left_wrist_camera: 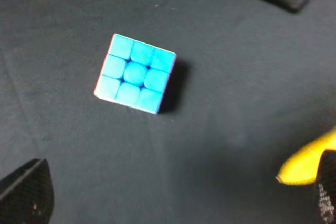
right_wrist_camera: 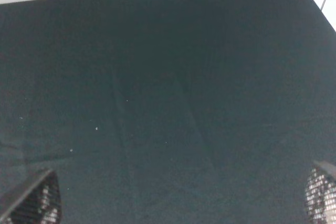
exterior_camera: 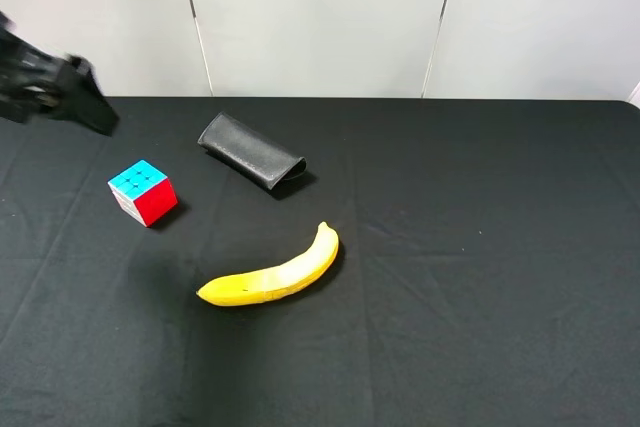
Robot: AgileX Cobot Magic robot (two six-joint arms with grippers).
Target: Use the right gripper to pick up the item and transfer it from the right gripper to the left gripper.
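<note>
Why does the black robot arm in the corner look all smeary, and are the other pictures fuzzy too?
In the exterior high view the left gripper is smeared, likely by motion blur, while the puzzle cube and banana look sharp. The left wrist view is soft: the cube's tiles glow and blend. The right wrist view is dim, showing mostly the black cloth with faint creases.

The cube (exterior_camera: 143, 192) sits on the bench (exterior_camera: 480, 297) at the left. The case (exterior_camera: 251, 152) lies to its right and a little farther back, apart from it. The banana (exterior_camera: 272, 273) lies nearer than both, right of the cube and well apart from it. The left claw (exterior_camera: 60, 92) hangs at the far left edge, behind the cube. The bench's right half carries nothing.
</note>
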